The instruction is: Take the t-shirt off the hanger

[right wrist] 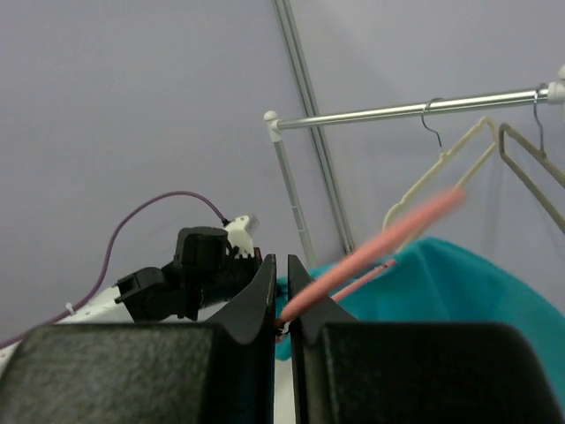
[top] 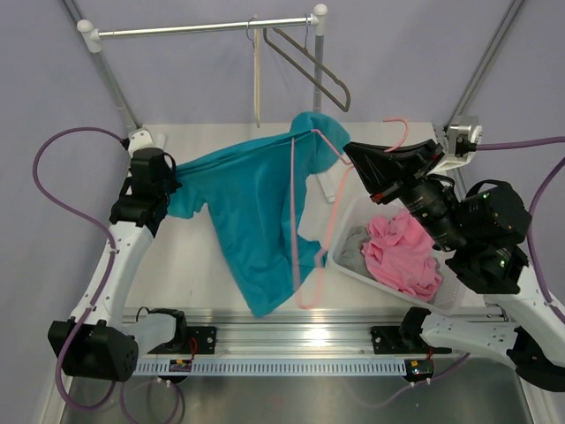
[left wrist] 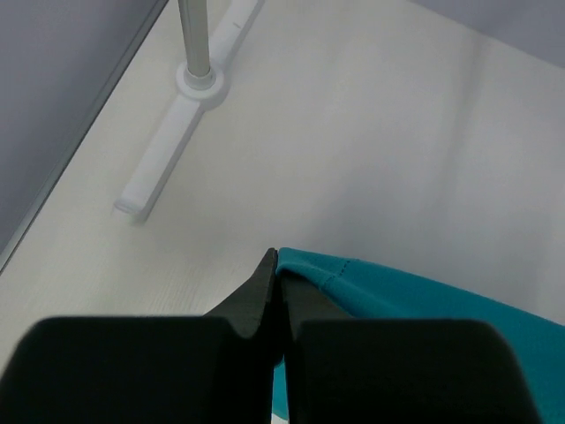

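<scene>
The teal t-shirt (top: 247, 212) hangs stretched between the two arms above the table, still draped over one end of the thin pink hanger (top: 295, 221). My left gripper (top: 173, 187) is shut on the shirt's left edge; the teal hem (left wrist: 353, 274) shows pinched at the fingertips of the left gripper (left wrist: 277, 258) in the left wrist view. My right gripper (top: 348, 152) is shut on the hanger's pink bar (right wrist: 380, 246) just below the hook; its closed tips (right wrist: 281, 265) show in the right wrist view, with the shirt (right wrist: 459, 283) behind.
A white basket (top: 353, 265) at right holds a pink garment (top: 404, 252) and grey cloth. A clothes rail (top: 203, 28) at the back carries a cream hanger (top: 257, 79) and a grey hanger (top: 313, 66). The rail's foot (left wrist: 177, 132) stands near my left gripper.
</scene>
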Available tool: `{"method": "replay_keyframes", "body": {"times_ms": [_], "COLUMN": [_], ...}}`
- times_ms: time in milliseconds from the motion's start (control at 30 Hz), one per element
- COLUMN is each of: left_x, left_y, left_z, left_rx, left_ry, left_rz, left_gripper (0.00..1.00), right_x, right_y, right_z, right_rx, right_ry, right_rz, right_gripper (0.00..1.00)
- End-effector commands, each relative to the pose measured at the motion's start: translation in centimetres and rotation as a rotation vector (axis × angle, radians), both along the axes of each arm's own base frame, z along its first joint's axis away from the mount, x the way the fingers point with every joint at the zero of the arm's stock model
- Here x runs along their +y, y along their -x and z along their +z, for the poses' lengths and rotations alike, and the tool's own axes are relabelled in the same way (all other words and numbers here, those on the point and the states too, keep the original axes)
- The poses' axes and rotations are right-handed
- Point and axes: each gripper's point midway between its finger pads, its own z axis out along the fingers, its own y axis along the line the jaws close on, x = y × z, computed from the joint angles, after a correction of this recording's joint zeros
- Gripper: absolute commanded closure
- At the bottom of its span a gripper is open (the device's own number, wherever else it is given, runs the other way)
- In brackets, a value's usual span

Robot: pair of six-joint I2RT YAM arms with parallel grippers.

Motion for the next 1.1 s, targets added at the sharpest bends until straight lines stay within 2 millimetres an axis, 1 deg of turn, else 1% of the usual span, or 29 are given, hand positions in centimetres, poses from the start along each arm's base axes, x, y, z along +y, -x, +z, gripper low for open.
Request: {"method": "replay_keyframes", "body": {"times_ms": [0, 33, 133, 233, 300, 333, 367, 467, 500, 533, 567, 600, 633, 667, 700, 733, 767, 800, 833, 867, 933, 967, 1000, 1033, 1067], "left_x": [4.5, 4.7, 4.8, 5.5, 5.4, 5.3, 4.9, 4.4, 3.8, 3.3, 2.4, 1.9, 1.3, 0.4, -0.2, -1.0, -2.9, -3.6, -4.1, -5.8, -7.3, -8.5, -9.1, -10.5, -11.3], "left_y": [-0.4, -0.6, -0.9, -0.6, -0.6, -0.8, -0.8, -1.1, -1.3, -1.5, -1.7, -1.6, -1.6, -1.5, -1.2, -1.1, -0.8, -0.2, 0.2, 1.1, 2.6, 3.6, 4.9, 6.0, 7.0], "left_z": [3.0, 3.9, 5.1, 6.0, 5.6, 5.3, 4.4, 3.2, 2.3, 1.8, 1.5, 0.6, 0.2, 0.1, -0.1, -0.1, 0.4, 0.7, 1.1, 2.4, 4.0, 4.7, 6.3, 7.4, 8.1], "left_rx": [-0.084, -0.107, -0.149, -0.176, -0.160, -0.158, -0.145, -0.140, -0.124, -0.107, -0.100, -0.082, -0.076, -0.075, -0.065, -0.061, -0.072, -0.060, -0.063, -0.095, -0.137, -0.149, -0.195, -0.218, -0.237], "left_ry": [-0.074, -0.071, -0.066, -0.100, -0.116, -0.114, -0.104, -0.095, -0.084, -0.081, -0.057, -0.045, -0.026, 0.001, 0.018, 0.028, 0.064, 0.076, 0.089, 0.129, 0.175, 0.207, 0.216, 0.251, 0.269], "left_rz": [0.198, 0.206, 0.211, 0.233, 0.217, 0.208, 0.191, 0.159, 0.118, 0.088, 0.037, 0.010, -0.017, -0.066, -0.097, -0.147, -0.248, -0.291, -0.322, -0.412, -0.487, -0.547, -0.586, -0.661, -0.713], "left_gripper": [1.00, 1.00, 1.00, 1.00, 1.00, 1.00, 1.00, 1.00, 1.00, 1.00, 1.00, 1.00, 0.99, 0.94, 0.70, 0.48, 0.29, 0.09, 0.06, 0.04, 0.02, 0.01, 0.01, 0.01, 0.01], "right_x": [-3.6, -4.3, -4.9, -5.3, -5.4, -5.1, -5.0, -4.2, -3.9, -3.6, -3.4, -3.3, -3.0, -2.7, -2.6, -2.2, -2.0, -1.7, -1.4, -1.1, -0.8, -0.8, -0.7, -0.4, 0.0], "right_y": [0.1, 0.5, 1.5, 2.0, 1.8, 1.6, 1.5, 1.5, 1.6, 1.4, 1.2, 0.9, 0.7, 0.4, 0.2, -0.2, -0.4, -0.4, -0.7, -0.7, -1.0, -1.1, -1.2, -1.2, -0.9], "right_z": [1.1, 1.2, 0.9, 0.7, 0.8, 0.6, 0.5, 0.3, 0.2, -0.4, -1.0, -1.6, -2.5, -3.2, -3.8, -5.0, -5.6, -6.3, -7.1, -7.7, -9.1, -9.8, -10.1, -10.9, -11.2], "right_rx": [-0.070, -0.068, -0.062, -0.064, -0.059, -0.051, -0.050, -0.039, -0.032, -0.013, 0.001, 0.020, 0.033, 0.040, 0.049, 0.063, 0.067, 0.073, 0.083, 0.092, 0.124, 0.149, 0.159, 0.169, 0.169], "right_ry": [0.038, 0.028, 0.017, 0.021, 0.032, 0.043, 0.046, 0.043, 0.045, 0.062, 0.072, 0.084, 0.099, 0.116, 0.131, 0.155, 0.173, 0.192, 0.214, 0.230, 0.268, 0.275, 0.276, 0.286, 0.289], "right_rz": [-0.131, -0.131, -0.101, -0.091, -0.106, -0.107, -0.106, -0.078, -0.062, -0.060, -0.060, -0.064, -0.066, -0.070, -0.075, -0.079, -0.083, -0.076, -0.075, -0.071, -0.070, -0.074, -0.072, -0.064, -0.036], "right_gripper": [1.00, 1.00, 1.00, 1.00, 1.00, 1.00, 1.00, 1.00, 1.00, 1.00, 1.00, 1.00, 1.00, 1.00, 1.00, 1.00, 1.00, 1.00, 1.00, 1.00, 1.00, 1.00, 1.00, 1.00, 1.00]}}
